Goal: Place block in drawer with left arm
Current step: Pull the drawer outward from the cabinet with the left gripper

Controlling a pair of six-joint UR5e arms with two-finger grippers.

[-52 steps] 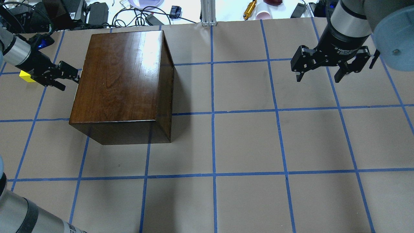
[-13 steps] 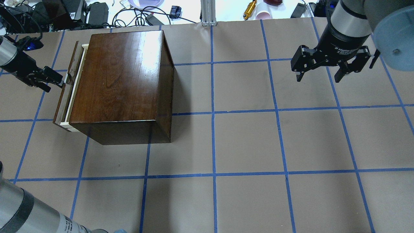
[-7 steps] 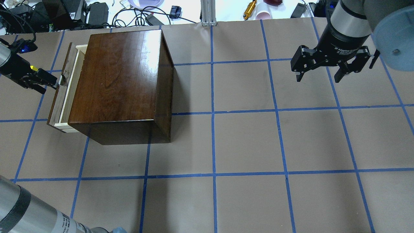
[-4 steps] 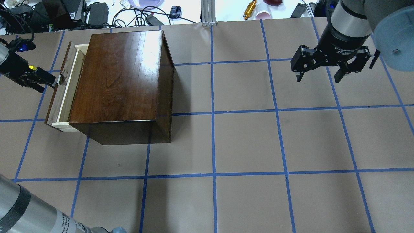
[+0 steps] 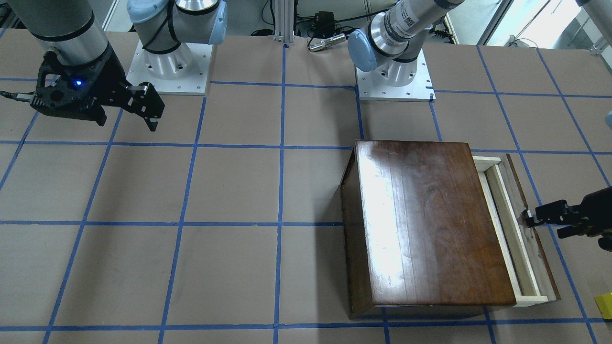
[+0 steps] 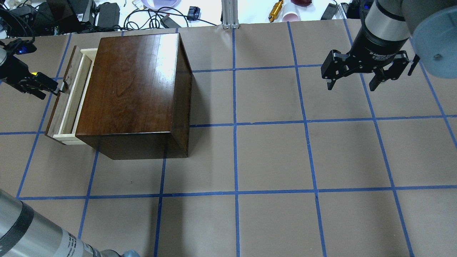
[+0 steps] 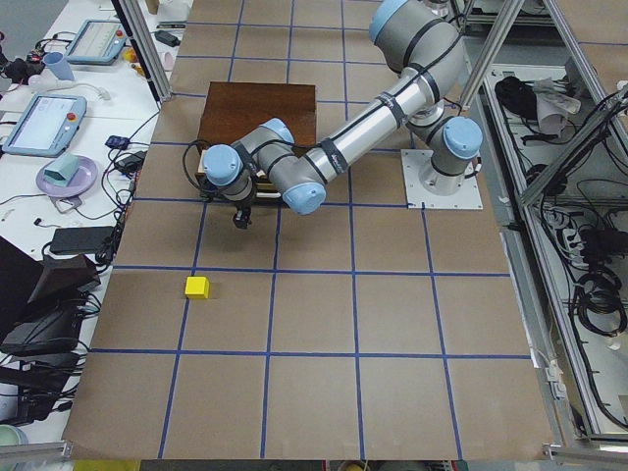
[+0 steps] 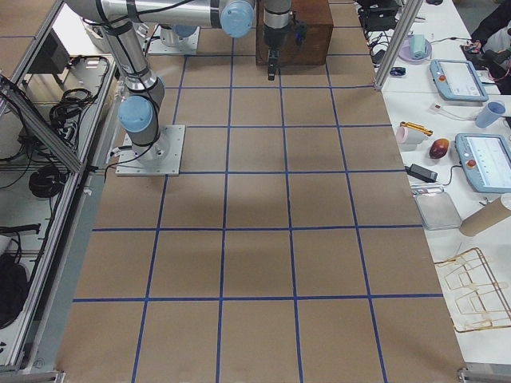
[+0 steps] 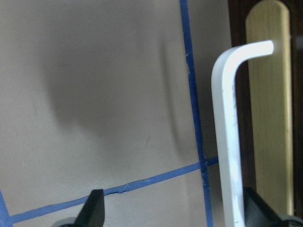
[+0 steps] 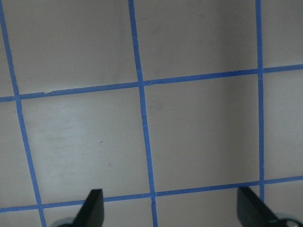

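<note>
my left gripper (image 6: 50, 90) is spread wide, the drawer (image 6: 59, 107) handle (image 9: 227, 118) between its fingers, close against one. the block (image 7: 197, 287) sits on the table (image 6: 271, 157) behind them, well apart. right gripper (image 6: 351, 84) hangs released.

Bright overhead light, glare on box (image 6: 161, 53)

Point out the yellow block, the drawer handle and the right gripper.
yellow block (image 7: 197, 287): exterior left view, on its top face.
drawer handle (image 9: 226, 123): left wrist view, on the upright silvery bar.
right gripper (image 6: 351, 86): overhead view, midway between its open fingertips.
</note>
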